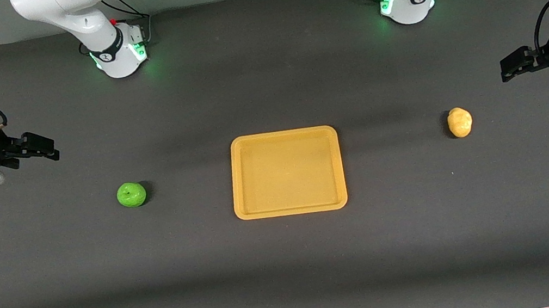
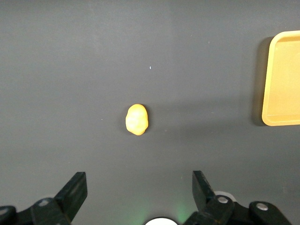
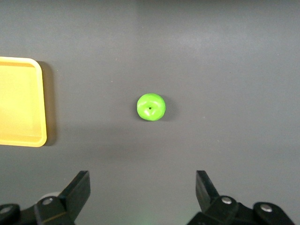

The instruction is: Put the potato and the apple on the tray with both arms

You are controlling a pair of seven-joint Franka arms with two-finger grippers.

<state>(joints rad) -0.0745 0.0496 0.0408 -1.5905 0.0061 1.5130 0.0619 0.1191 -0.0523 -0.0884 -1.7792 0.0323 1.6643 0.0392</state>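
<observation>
Nothing picked yet, this looks like the pre-grasp stage. On the worktop (image 1: pixel 295 283): apple (image 1: pixel 131 195) sits nearest the camera toward the right arm's end, tray (image 1: pixel 291 206) mid-worktop and bare, potato (image 1: pixel 460 122) slightly farther, toward the left arm's end. Both fruits well apart from the tray. Right claw (image 1: pixel 45 148) and left claw (image 1: pixel 514 66) hang high at the worktop's ends, jaws spread wide, holding nothing. Next, as I read it: each claw drops onto its own fruit and straddles it.

Both arms ran off the front view's edges; each wrist view cropped the tray (image 2: pixel 281 79) and gripper bodies.
</observation>
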